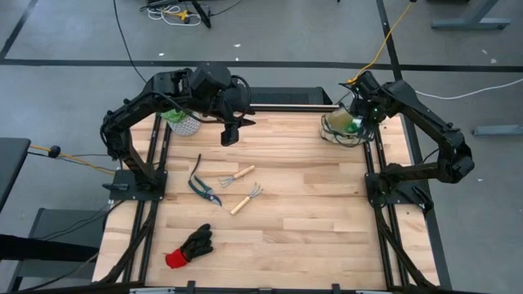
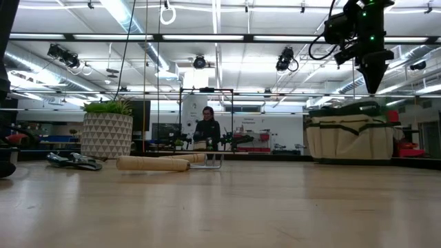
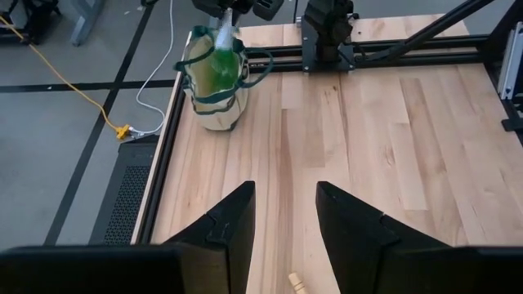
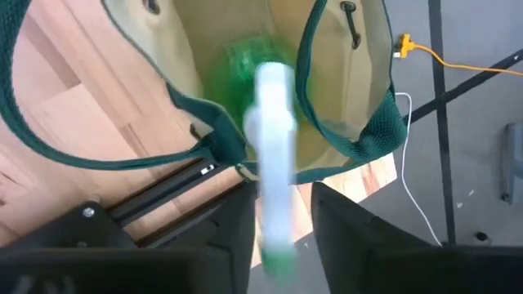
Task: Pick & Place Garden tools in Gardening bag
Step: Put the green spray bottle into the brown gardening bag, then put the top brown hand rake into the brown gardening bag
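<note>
The beige gardening bag (image 1: 341, 127) with green trim stands at the table's far right. My right gripper (image 4: 282, 237) hangs over its open mouth (image 4: 335, 98), pointing down, fingers apart. A green spray bottle (image 4: 245, 73) with a white head shows blurred between them, its body inside the bag. On the table's left lie pruning shears (image 1: 203, 188), a wooden-handled fork (image 1: 238, 175), a rake (image 1: 245, 199) and a black glove with a red cuff (image 1: 189, 245). My left gripper (image 1: 230, 135) hangs open above the far middle of the table, holding nothing. My right gripper has its fingers on either side of the spray bottle's white head (image 4: 274, 163), coming from above. A gap shows between the head and one finger (image 4: 343, 237). The bottle is blurred, and I cannot tell whether either finger touches it.
A leafy plant in a white patterned pot (image 1: 184, 122) stands at the far left, beside my left arm. Black frame rails (image 1: 155, 188) run along the table's left and right sides. Bare wood lies across the middle and near right of the table (image 1: 327, 229).
</note>
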